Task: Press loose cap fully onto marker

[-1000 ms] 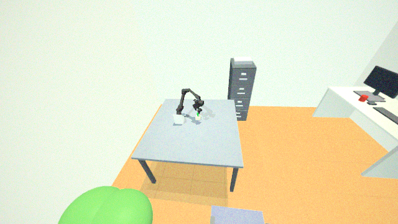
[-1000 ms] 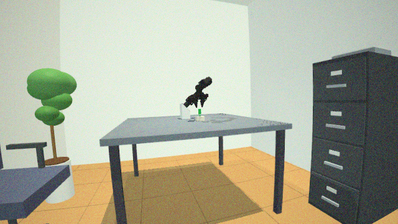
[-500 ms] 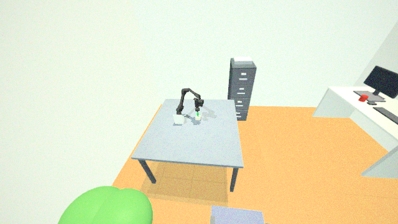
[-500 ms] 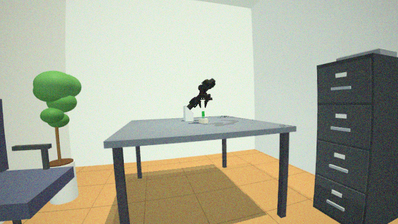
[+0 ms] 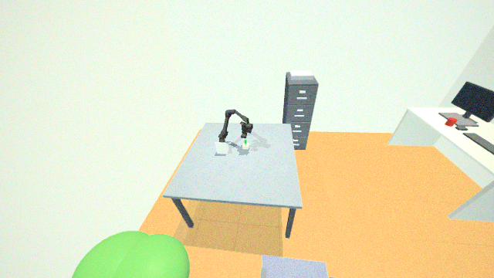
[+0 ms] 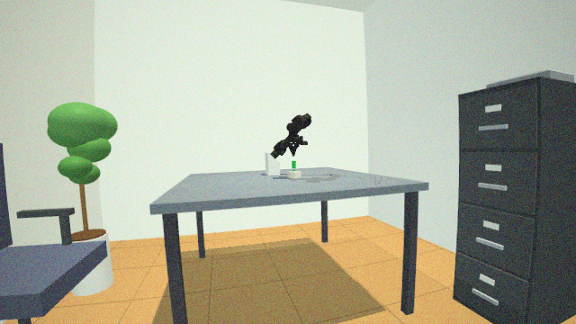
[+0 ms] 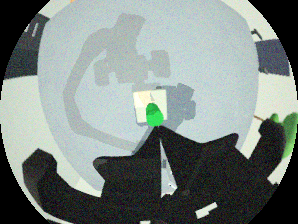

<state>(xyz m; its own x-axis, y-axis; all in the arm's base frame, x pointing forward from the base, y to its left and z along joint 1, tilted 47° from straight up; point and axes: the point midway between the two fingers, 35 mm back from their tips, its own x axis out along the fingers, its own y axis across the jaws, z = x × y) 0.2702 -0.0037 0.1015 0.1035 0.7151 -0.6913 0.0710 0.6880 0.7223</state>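
The pale holder block stands on the table. A green cap stands upright over the marker in the block. The marker's own body cannot be told apart from the cap, and whether the cap is fully seated cannot be told. No loose cap shows elsewhere on the table. My gripper is shut and empty, pointing down. Its fingertips are together just above the cap, with a small gap showing in the exterior view.
The grey table carries the arm's white base block, close beside the holder. A dark filing cabinet stands past the table's edge. A plant and a chair are off the table.
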